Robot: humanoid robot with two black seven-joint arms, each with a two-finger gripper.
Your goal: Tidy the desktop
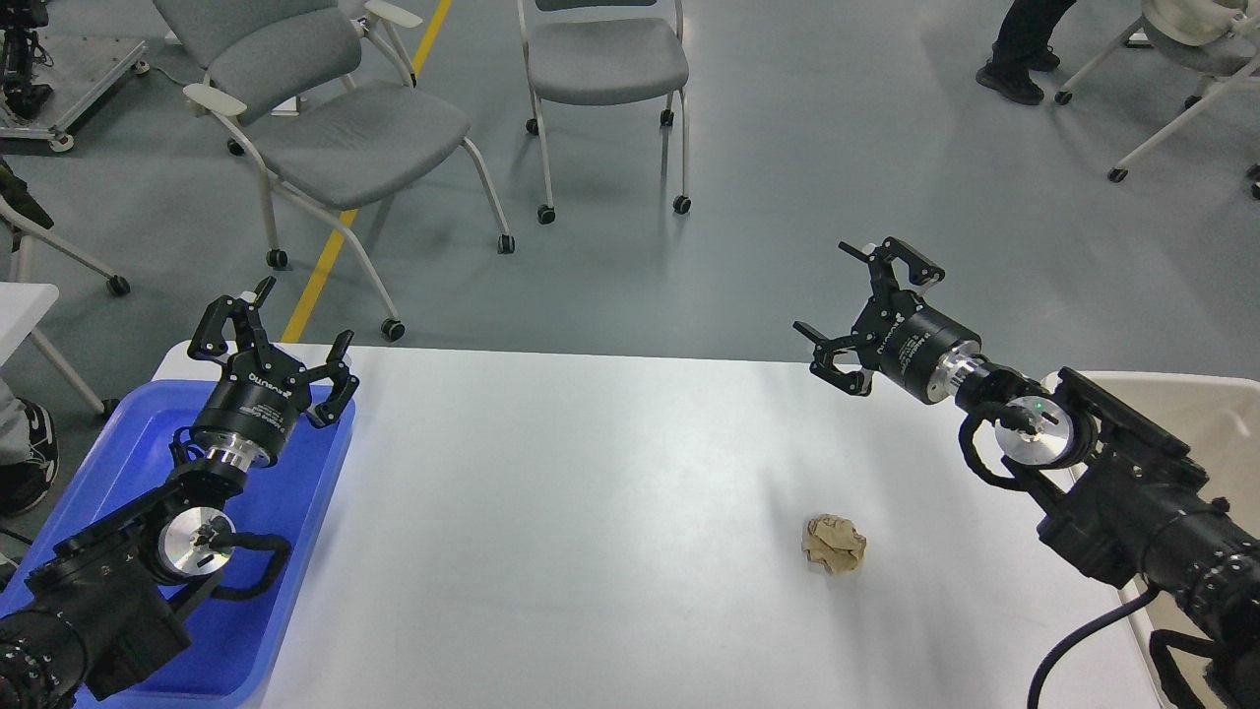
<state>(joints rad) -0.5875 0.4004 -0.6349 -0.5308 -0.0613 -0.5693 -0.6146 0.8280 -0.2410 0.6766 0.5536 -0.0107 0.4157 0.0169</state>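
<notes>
Crumpled paper ball [834, 544] lies right of centre on the bench [551, 512] — probably light and squashy, so pinch across its middle. Both left gripper [281, 340] and right gripper [866, 305] fingers are spread, holding nothing.

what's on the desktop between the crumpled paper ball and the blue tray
Nothing. In the head view, the desktop is bare white from the blue tray across to the crumpled paper ball.
</notes>
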